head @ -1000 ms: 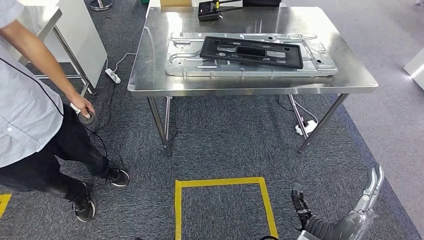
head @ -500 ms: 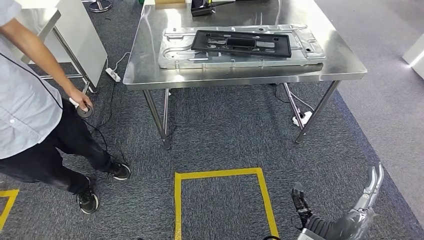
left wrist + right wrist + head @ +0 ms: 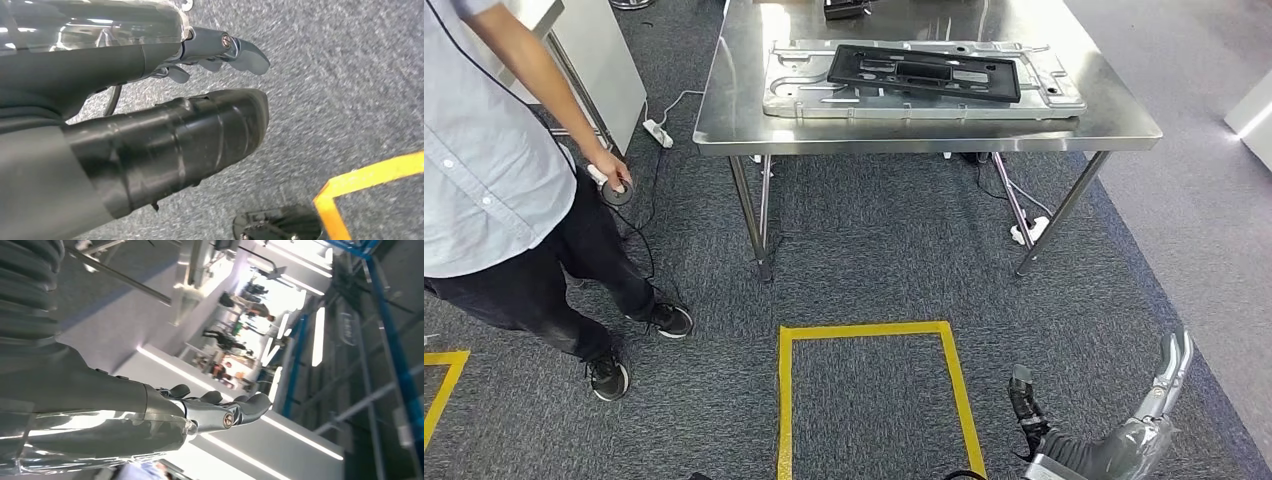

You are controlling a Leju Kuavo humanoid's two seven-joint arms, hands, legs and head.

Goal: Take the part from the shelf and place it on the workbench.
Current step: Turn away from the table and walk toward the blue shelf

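Observation:
The black rectangular frame part (image 3: 924,72) lies flat on a silver metal panel (image 3: 794,95) on the steel workbench (image 3: 924,135), at the top of the head view. My right hand (image 3: 1124,425) hangs low at the bottom right, far from the bench, its fingers stretched out and holding nothing. The right wrist view shows the right hand (image 3: 200,410) with fingers straight against a bright hall. In the left wrist view my left hand (image 3: 190,130) hangs over grey carpet, thumb and fingers (image 3: 235,47) extended, with nothing in it.
A person (image 3: 494,170) in a light shirt and dark trousers stands at the left, holding a small round dark thing (image 3: 616,190) with a cable. A yellow taped square (image 3: 874,330) marks the carpet before the bench. A power strip (image 3: 656,133) lies by a white cabinet (image 3: 609,70).
The whole picture has shifted, so the camera has moved: the bench now sits higher and further right in view. The person has stayed in place. My right hand keeps its pose.

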